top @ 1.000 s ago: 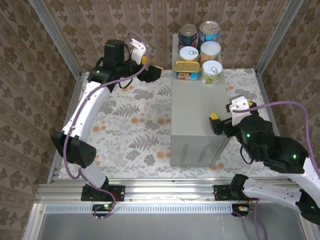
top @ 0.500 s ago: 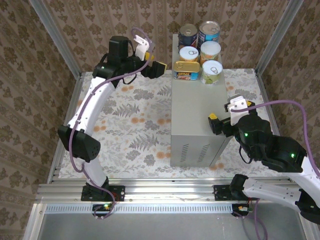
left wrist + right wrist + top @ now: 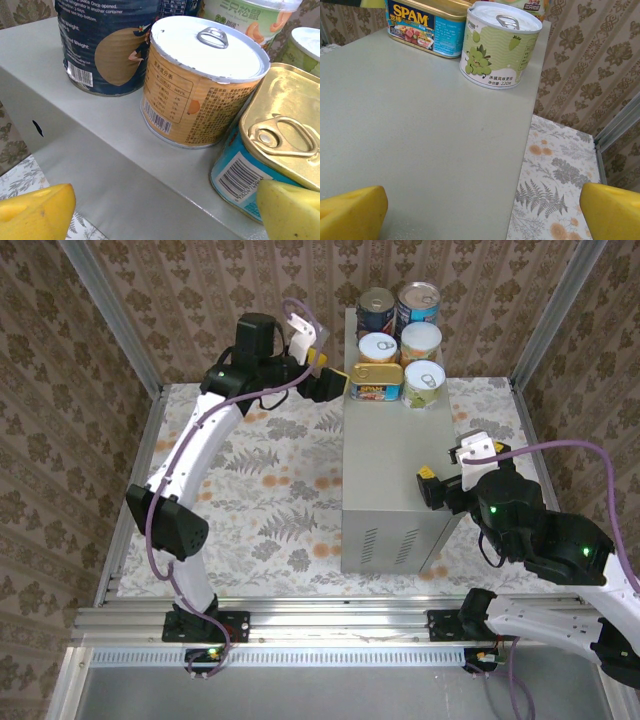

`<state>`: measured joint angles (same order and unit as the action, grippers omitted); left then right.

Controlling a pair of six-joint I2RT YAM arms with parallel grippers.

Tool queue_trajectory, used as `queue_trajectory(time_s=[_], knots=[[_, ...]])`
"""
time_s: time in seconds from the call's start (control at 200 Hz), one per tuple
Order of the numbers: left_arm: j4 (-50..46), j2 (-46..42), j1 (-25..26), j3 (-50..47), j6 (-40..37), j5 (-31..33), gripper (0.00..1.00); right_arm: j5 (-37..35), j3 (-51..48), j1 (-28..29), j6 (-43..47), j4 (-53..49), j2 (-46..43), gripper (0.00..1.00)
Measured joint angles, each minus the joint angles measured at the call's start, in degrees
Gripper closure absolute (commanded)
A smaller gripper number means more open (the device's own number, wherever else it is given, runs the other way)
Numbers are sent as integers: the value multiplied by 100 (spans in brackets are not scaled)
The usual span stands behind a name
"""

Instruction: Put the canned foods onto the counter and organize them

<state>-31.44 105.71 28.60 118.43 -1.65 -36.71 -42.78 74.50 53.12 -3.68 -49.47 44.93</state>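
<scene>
White floral-patterned floor (image 3: 260, 480) with grey ferns and orange blossoms spreads under everything. On its right half stands the counter (image 3: 390, 470), a tall light grey rectangular metal box with vent slots on its near side.

The left arm (image 3: 190, 455) reaches across the floor to the counter's far left edge. The right arm (image 3: 540, 530) hangs by the near right corner.

All six canned foods sit bunched at the counter's far end, in two columns of three rows.
- **Far edge:** the dark blue round can (image 3: 376, 310) is on the left and the bright blue round can (image 3: 417, 302) on the right.
- **Middle row:** the orange round can (image 3: 378, 347) is on the left and the pale green cashew can (image 3: 421, 340) on the right.
- **Nearest row:** the flat rectangular gold tin (image 3: 376, 380) lies at the left edge, close beside the green round can (image 3: 424, 383) at the right edge.

The left end effector (image 3: 332, 378) hovers just off the counter's left edge beside the gold tin. Its yellow fingertips (image 3: 35, 210) are spread wide and grip nothing. The right end effector (image 3: 440, 485) hovers over the bare near part of the counter top, by the right edge. Its yellow fingertips (image 3: 350, 210) are also wide apart and empty, well clear of the cans.
</scene>
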Motion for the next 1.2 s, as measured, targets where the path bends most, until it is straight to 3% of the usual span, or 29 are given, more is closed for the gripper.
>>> queue_trajectory(time_s=[0.41,0.515,0.69,0.955,1.065,1.2], knots=[[-28,0,-9,11,-2,122,6,-2,0,0,-2,0,-57,0],[-28,-11,-17,9,-2,186,0,0,0,0,0,0,-57,0],[-111,-260,-83,-240,-4,328,0,7,31,0,7,-4,-33,0],[-166,-1154,-372,-1147,-7,560,0,225,1370,-28,361,46,813,0],[-160,-1521,-555,-1655,-7,688,0,310,2291,-461,391,-4,1427,0],[-153,-1858,-643,-2135,-7,1137,0,791,3003,-1523,367,28,2006,0]])
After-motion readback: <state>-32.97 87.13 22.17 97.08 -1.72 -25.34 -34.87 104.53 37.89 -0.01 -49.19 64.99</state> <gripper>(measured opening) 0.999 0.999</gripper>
